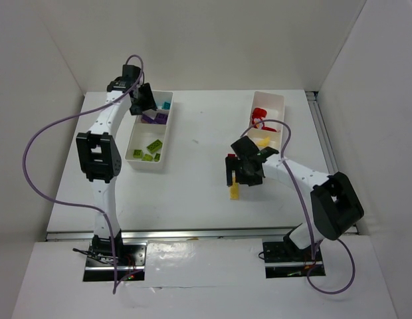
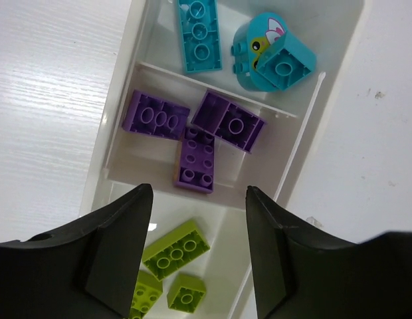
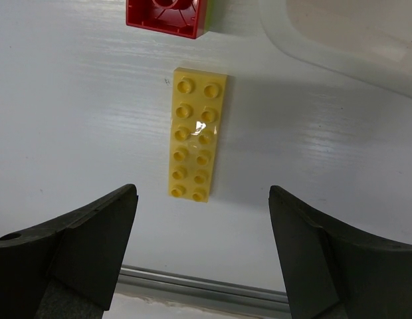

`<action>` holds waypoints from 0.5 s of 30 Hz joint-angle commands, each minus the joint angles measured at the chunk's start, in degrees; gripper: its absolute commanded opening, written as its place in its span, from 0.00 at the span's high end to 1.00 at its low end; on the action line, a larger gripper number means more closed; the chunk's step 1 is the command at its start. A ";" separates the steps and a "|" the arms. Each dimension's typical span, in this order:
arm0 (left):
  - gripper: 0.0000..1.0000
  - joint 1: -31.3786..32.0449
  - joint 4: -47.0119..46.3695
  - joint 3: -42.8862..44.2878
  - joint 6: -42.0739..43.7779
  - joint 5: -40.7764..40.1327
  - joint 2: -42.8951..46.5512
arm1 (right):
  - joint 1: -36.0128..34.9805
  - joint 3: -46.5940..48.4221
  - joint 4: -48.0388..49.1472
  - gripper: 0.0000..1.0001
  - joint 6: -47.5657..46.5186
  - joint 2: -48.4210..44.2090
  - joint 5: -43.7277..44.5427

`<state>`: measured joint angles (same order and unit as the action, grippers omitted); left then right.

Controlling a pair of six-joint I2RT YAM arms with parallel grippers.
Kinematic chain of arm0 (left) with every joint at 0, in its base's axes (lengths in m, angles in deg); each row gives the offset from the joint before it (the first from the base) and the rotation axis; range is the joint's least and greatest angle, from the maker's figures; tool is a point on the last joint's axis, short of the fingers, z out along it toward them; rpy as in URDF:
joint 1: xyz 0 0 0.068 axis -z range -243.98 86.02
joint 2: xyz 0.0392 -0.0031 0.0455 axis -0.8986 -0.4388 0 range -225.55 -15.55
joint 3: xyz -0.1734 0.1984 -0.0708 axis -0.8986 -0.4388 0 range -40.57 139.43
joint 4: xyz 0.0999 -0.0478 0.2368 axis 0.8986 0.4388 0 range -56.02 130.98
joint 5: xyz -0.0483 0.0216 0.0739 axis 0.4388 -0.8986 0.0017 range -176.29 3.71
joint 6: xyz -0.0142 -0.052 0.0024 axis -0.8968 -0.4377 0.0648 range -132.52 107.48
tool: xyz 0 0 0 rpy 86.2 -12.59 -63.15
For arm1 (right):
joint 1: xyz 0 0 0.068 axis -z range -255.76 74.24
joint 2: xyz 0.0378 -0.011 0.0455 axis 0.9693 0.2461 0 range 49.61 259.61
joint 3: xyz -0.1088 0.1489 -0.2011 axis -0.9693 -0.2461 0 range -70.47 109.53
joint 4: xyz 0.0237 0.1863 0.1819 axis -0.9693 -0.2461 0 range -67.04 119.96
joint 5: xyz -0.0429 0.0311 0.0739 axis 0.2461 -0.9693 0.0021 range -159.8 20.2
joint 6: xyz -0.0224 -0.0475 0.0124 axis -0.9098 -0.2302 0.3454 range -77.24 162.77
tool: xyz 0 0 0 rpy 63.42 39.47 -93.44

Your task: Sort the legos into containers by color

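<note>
The left tray (image 1: 169,141) holds teal pieces (image 2: 272,53) in its far compartment, purple bricks (image 2: 156,116) in the middle and lime green bricks (image 2: 176,249) in the near one. My left gripper (image 1: 145,105) hovers over it, open and empty (image 2: 198,199). The right tray (image 1: 283,101) holds red pieces (image 1: 259,114) and a yellow piece (image 1: 263,141). A long yellow studded brick (image 3: 196,136) lies flat on the table (image 1: 234,191), with a red brick (image 3: 167,14) just beyond it. My right gripper (image 1: 240,177) hangs above the yellow brick, open and empty (image 3: 203,199).
The right tray's rounded corner (image 3: 339,36) lies close to the yellow brick. A metal rail (image 1: 193,234) runs along the table's near edge, also low in the right wrist view (image 3: 193,282). White walls enclose the table on three sides.
</note>
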<state>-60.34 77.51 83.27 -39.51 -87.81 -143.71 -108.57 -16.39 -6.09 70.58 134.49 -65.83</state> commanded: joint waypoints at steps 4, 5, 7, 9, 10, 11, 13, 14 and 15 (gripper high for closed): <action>0.31 2.86 -0.90 -3.85 2.29 -1.47 11.68 | -1.45 3.04 2.47 0.14 -0.91 3.61 -0.10; 0.31 3.73 -0.90 -5.16 2.81 -1.47 12.75 | -1.46 3.04 2.48 0.15 -0.92 4.23 -0.10; 0.31 4.36 -0.90 -5.71 3.33 -0.94 15.29 | -1.98 3.57 3.17 0.20 -0.92 6.17 -0.62; 0.31 4.97 -0.90 -7.11 3.34 -0.33 16.53 | -1.99 3.57 3.71 0.24 -1.53 7.22 -0.63; 0.31 5.67 -0.38 -7.11 3.34 -0.33 17.06 | -1.99 3.57 5.28 0.30 -2.14 8.10 -0.63; 0.31 5.68 -0.37 -7.11 3.34 -0.33 17.93 | -2.51 3.57 5.81 0.32 -2.15 8.63 -0.63; 0.31 6.20 -0.37 -7.73 3.34 0.29 18.64 | -3.04 4.10 5.82 0.37 -2.68 10.56 -0.02; 0.31 6.20 -0.37 -8.25 3.34 0.29 18.65 | -3.82 4.10 5.82 0.40 -2.68 11.18 0.60; 0.31 6.20 -0.37 -8.25 3.34 0.29 19.34 | -3.83 4.71 5.82 0.45 -2.68 11.71 0.60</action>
<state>-53.74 77.18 76.45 -37.65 -87.96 -126.18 -110.98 -14.44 -2.98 68.72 144.92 -65.98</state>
